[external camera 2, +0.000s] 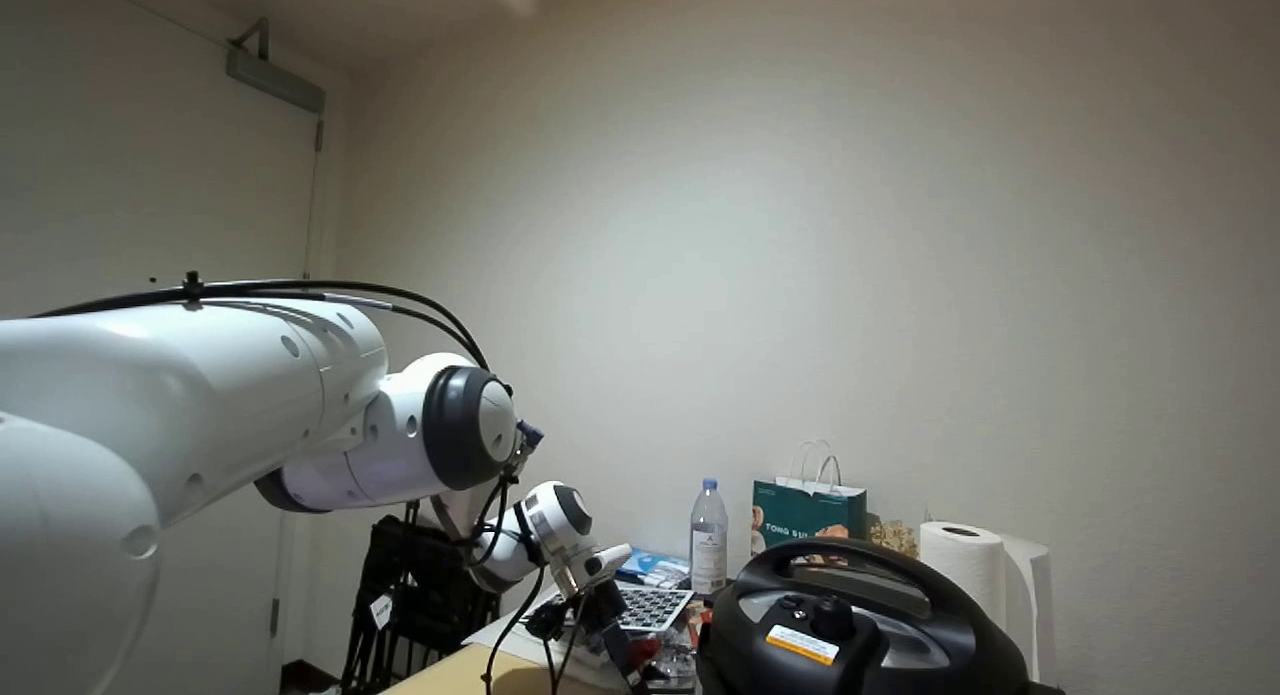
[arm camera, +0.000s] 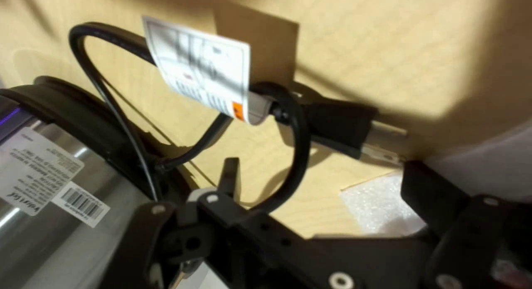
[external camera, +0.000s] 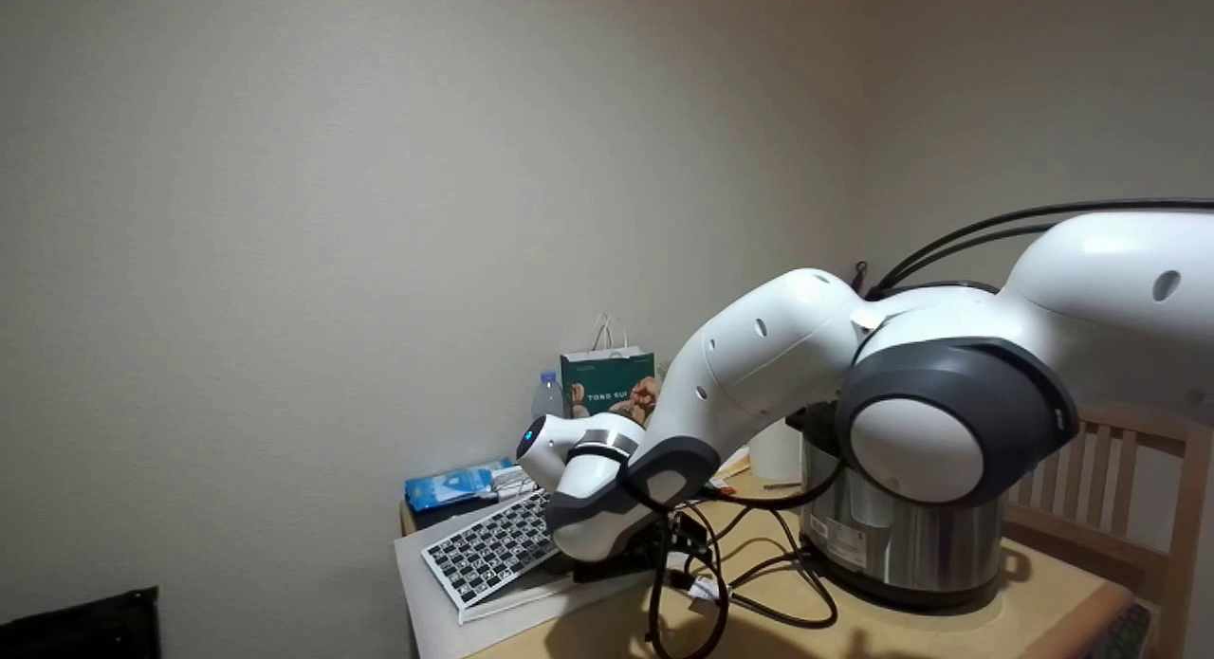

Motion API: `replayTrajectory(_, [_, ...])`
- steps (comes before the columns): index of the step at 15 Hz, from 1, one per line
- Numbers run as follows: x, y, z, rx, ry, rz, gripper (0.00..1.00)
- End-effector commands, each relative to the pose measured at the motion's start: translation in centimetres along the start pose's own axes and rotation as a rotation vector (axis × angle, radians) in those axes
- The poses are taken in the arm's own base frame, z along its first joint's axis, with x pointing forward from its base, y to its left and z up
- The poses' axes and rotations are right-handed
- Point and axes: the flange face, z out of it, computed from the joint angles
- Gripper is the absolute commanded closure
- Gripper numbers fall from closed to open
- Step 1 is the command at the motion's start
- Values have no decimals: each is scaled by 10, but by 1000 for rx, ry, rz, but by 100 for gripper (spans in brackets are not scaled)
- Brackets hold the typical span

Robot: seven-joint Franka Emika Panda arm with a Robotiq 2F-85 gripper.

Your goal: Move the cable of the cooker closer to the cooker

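Note:
The cooker (external camera: 901,545) stands on the table, silver with a black base; its black lid (external camera 2: 860,625) shows in an exterior view, and its labelled side (arm camera: 29,251) in the wrist view. The black cable (external camera: 792,623) lies in loops on the table beside the cooker. In the wrist view the cable (arm camera: 301,151) bends down from a white tag, and its plug (arm camera: 343,124) points right. My gripper (arm camera: 324,176) is open, with its fingers wide apart. The cable curves between the fingers in the picture and passes out of sight behind the left one; contact cannot be told.
A white-framed checkered panel (external camera: 493,550) lies by the gripper. A paper-towel roll (external camera 2: 962,575), a bottle (external camera 2: 709,540) and a green bag (external camera 2: 805,515) stand at the back. A clear plastic piece (arm camera: 378,206) lies under the gripper. A wooden chair (external camera: 1105,488) stands beyond the cooker.

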Motion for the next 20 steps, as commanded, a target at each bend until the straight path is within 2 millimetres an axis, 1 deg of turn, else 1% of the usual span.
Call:
replayTrajectory(1, [13,-5,-7,145,-99,53,0])
replayTrajectory(3, [21,-5,-15,193,-132,107,0])
replayTrajectory(5, [32,4,-22,153,-139,165,0])
replayTrajectory(6, [40,13,-30,113,-147,187,0])
replayTrajectory(7, [46,17,-36,108,-158,223,0])
replayTrajectory(9, [53,29,-54,74,-184,258,0])
replayTrajectory(13, [49,48,-91,23,-208,273,0])
replayTrajectory(15, [46,56,-113,41,-224,273,0])
replayTrajectory(17, [44,61,-130,70,-236,300,0])
replayTrajectory(18, [44,62,-136,88,-242,332,0])
replayTrajectory(19, [45,47,-127,78,-195,287,0])
replayTrajectory(20, [45,48,-133,83,-195,291,0])
